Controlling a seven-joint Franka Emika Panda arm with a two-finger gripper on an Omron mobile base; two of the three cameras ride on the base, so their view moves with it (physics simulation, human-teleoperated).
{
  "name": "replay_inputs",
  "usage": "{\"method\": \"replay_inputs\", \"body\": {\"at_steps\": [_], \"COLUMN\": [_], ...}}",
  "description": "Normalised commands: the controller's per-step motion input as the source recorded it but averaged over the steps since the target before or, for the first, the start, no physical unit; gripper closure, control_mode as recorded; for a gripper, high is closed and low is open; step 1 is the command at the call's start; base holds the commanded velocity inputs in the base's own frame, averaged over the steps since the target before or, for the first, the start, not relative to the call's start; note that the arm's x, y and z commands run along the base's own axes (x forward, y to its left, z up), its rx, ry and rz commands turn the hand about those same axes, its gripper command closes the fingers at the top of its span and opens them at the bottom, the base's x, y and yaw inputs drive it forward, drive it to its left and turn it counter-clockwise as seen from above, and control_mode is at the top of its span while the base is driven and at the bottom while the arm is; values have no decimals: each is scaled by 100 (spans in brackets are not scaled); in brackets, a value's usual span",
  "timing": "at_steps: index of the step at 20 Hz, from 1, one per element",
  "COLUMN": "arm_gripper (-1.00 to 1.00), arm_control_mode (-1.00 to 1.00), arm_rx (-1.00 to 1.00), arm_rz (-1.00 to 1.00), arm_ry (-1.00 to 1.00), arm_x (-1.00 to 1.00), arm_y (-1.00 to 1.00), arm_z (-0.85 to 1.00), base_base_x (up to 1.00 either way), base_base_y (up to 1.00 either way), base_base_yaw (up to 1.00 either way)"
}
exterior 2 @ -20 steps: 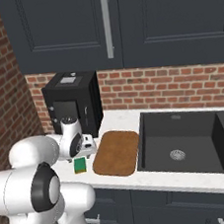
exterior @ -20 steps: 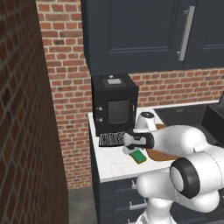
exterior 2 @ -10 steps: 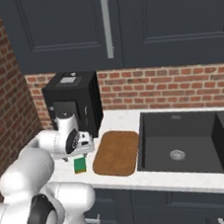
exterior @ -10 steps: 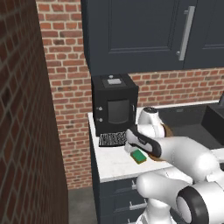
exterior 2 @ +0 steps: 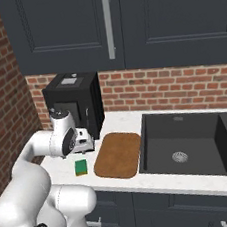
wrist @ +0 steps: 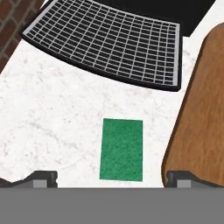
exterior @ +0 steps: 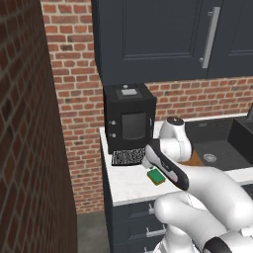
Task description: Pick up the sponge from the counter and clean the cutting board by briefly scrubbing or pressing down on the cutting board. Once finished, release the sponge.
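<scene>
While the arm hides most of the cutting board (exterior: 196, 159), the wide-open, empty claw (wrist: 112, 177) hovers over the sponge (wrist: 122, 149).

Robot arm: glossy white, rounded tubular links with bulbous elbow housings. Joints: dark grey to black bands and round end caps. Wrist link carries a long black stripe. Fingers (wrist: 43, 177): two small dark grey blocky tips with lighter faces.

Kitchen, sink (exterior 2: 183, 150), brick backsplash (exterior 2: 182, 84), cabinets (exterior 2: 124, 23)
</scene>
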Motion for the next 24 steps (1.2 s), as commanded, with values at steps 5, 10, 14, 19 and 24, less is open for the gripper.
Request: {"method": "replay_inputs", "body": {"at_steps": [5,10,14,19,24], "arm_gripper": [-100,-100,-100,-100,-100], "arm_control_mode": [-100,-100,-100,-100,-100], "arm_rx": [0,-3,-5,-3,0], "arm_rz": [0,0,0,0,0], "arm_ry": [-3,-8,-5,-3,-1], "arm_x": [0,0,0,0,-3], "arm_y": [0,9,19,15,3], "arm_z": [0,0,3,2,6], "base_base_x": [0,0,0,0,0], "base_base_y": [0,0,0,0,0], "base_base_yaw": [0,0,0,0,0]}}
